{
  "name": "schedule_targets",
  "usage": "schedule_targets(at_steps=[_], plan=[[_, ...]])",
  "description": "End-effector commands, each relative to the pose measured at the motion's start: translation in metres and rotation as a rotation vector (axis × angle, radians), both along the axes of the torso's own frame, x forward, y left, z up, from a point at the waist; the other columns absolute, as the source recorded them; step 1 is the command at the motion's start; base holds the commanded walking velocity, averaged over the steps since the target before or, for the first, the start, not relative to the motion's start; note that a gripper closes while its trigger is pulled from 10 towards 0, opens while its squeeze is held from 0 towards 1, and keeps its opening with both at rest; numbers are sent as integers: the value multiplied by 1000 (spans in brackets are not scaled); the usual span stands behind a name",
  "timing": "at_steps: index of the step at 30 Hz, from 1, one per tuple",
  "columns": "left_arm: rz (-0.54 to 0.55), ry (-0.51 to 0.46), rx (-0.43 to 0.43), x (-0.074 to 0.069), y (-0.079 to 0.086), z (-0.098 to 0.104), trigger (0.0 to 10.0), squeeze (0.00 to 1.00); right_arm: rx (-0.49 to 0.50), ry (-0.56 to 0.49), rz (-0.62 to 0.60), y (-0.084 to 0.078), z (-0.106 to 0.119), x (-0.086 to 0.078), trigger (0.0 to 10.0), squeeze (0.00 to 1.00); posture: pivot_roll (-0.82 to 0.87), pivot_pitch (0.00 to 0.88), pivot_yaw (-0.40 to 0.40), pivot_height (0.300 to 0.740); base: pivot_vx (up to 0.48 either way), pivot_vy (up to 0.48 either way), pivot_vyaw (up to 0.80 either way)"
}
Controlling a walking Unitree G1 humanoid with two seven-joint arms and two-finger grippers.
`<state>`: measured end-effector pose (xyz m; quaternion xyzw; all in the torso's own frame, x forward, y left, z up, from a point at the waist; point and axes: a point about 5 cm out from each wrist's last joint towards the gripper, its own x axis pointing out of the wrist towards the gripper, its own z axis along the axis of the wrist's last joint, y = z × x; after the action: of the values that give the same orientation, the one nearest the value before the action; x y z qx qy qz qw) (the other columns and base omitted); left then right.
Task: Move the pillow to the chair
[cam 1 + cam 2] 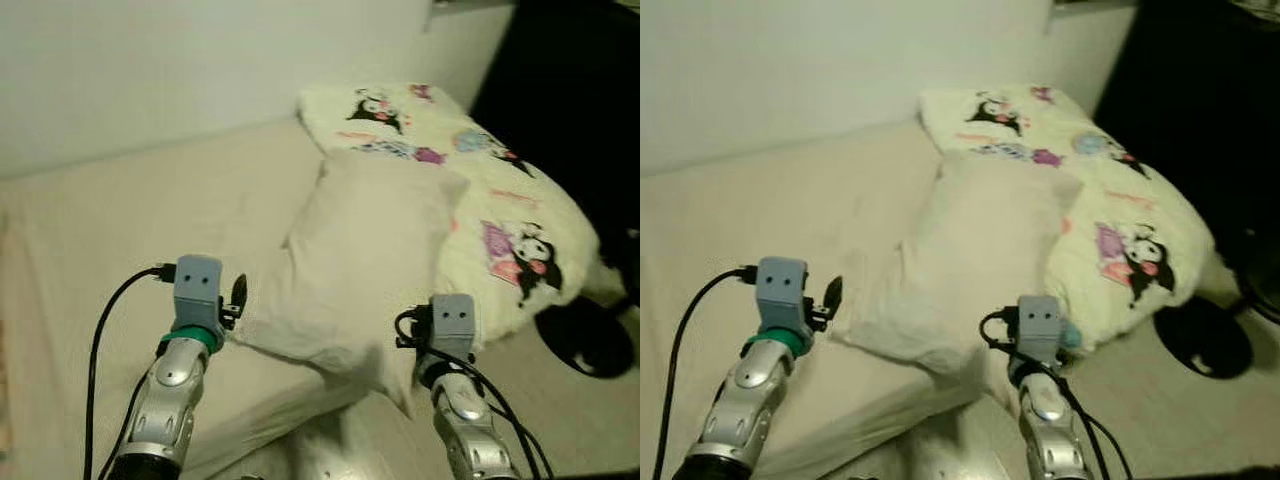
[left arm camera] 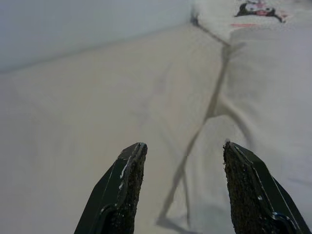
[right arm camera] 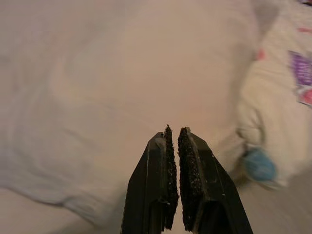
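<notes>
Pillow [image 1: 370, 260] lying on the cream bed [image 1: 120, 230], its far edge against a cartoon-print blanket [image 1: 500, 200], near corner just left of the right arm. Left hand [image 2: 183, 187] spread wide beside the pillow's left edge; right hand [image 3: 174, 183] pinched nearly closed over it, gripping nothing. Dark, unreadable room at right beyond the pale wall [image 1: 150, 70].

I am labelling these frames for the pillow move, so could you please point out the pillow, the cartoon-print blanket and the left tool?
pillow [image 1: 370, 250], left eye view, middle of its cream face.
cartoon-print blanket [image 1: 500, 215], left eye view, its printed top.
left tool [image 2: 183, 187], left wrist view, midway between its open fingertips.
</notes>
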<state>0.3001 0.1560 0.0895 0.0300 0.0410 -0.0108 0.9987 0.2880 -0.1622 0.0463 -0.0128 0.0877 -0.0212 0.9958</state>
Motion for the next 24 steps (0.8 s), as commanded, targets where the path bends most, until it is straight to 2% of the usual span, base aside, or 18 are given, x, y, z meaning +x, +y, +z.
schedule_targets(at_steps=[1, 14, 24], plan=[[0, 25, 4, -3, 0, -5, 10000, 0, 0, 33, -8, -3, -6, -3, 10000, 0, 109, 40, 1, 740, 0, 0, 0], [1, 33, 22, -3, 1, -4, 10000, 0, -33, 31, 15, -6, -4, 0, 10000, 0, 108, 49, 3, 740, 0, 0, 33], [20, 42, 17, -4, 2, -4, 10000, 0, -24, 39, 58, 0, -7, -3, 10000, 0, 105, 56, 3, 740, 0, -469, 800]])
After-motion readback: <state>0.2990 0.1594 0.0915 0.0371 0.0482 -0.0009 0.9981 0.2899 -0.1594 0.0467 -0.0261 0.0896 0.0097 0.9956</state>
